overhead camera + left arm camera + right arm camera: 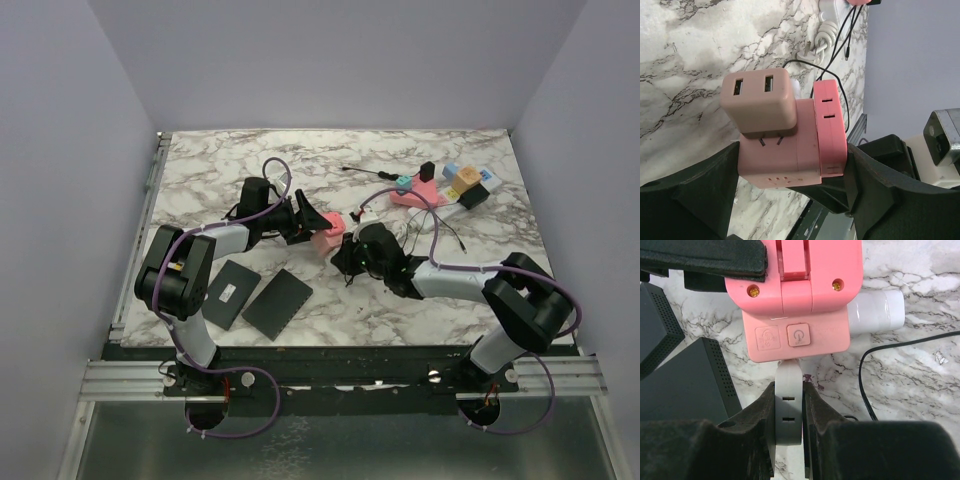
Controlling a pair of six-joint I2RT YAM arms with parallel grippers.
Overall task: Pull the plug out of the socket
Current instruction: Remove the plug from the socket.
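Between right gripper fingers: plug clamped tight; pale matte plastic, flat slab, two slots. Directly ahead of fingertips, touching: pink socket block, smooth, boxy, plug seated in it. Left gripper pinches block from far side. Plug axis in line with right fingers; judged pull: straight back.

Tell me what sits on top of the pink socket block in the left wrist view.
A pale charger plug with two USB ports, seated on the pink socket block. Its prongs are covered.
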